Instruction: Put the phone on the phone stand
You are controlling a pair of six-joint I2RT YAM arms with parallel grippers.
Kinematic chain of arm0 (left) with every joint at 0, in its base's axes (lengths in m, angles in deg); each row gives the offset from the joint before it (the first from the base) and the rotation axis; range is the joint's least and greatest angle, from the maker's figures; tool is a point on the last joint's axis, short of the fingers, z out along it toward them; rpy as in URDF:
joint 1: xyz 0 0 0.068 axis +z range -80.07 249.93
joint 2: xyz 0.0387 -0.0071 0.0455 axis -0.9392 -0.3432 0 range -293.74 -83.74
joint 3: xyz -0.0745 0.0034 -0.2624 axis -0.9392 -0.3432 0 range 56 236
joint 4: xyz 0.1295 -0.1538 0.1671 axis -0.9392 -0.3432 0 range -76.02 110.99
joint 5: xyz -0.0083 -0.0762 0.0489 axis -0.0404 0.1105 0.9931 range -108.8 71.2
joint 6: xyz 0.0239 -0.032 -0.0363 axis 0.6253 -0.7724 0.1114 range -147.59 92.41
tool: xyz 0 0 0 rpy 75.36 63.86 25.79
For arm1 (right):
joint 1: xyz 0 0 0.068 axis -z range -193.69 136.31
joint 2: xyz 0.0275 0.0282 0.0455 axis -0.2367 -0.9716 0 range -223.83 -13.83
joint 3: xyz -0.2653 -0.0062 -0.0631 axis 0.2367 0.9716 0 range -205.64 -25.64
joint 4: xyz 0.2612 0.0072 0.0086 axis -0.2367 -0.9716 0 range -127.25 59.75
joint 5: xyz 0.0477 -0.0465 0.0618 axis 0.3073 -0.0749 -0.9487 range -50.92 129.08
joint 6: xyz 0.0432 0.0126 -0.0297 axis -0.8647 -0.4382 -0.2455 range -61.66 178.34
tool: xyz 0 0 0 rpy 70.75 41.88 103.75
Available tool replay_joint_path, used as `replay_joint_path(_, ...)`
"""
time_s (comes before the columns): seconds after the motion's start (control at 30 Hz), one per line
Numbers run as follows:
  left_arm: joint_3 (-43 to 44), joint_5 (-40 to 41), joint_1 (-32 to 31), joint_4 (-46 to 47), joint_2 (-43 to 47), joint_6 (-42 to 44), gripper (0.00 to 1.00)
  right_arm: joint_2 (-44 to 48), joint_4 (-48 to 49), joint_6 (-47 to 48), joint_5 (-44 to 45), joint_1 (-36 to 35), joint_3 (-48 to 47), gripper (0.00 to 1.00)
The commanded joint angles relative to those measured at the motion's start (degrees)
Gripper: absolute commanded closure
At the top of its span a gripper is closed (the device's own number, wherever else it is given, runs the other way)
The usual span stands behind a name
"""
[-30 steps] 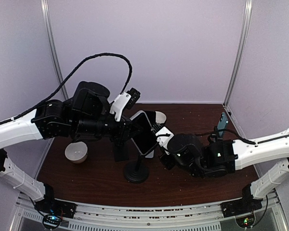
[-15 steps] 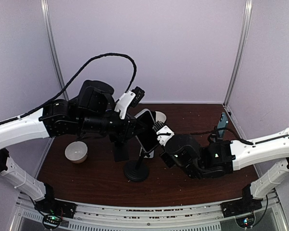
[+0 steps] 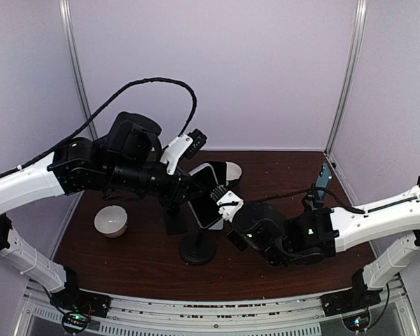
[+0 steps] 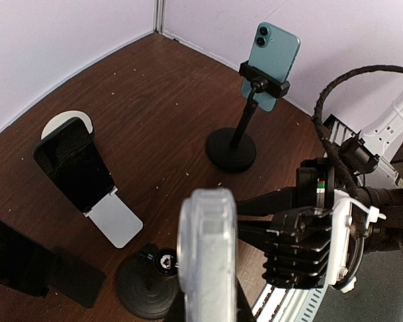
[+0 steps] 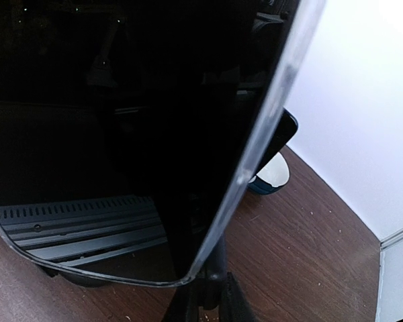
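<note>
Top external: left gripper clamps phone mid-frame above stand; right gripper fingers together, alongside phone.

The top view looks down over the whole table; the right wrist view presses close against the phone.

A clear-cased phone stood edge-on at the bottom centre, above the round black base of a phone stand on the dark brown wooden table, with the black ridged right claw just beside it. Farther back a teal phone sat clamped upright in a black pole stand, and to the left a black phone leaned on a white folding stand.
</note>
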Motion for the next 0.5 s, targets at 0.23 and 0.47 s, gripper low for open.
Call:
replay_joint_path(0.23,-11.4,-2.0,-0.4,-12.1,-7.1,-0.6,1.00,-1.2,22.0,-1.0,-12.9,-4.6,-9.9,1.00)
replay_joint_path(0.47,-13.3,-3.9,-0.1,-8.7,-9.3,-0.5,1.00,0.0,26.1,-2.0,-17.5,-4.0,-7.5,1.00)
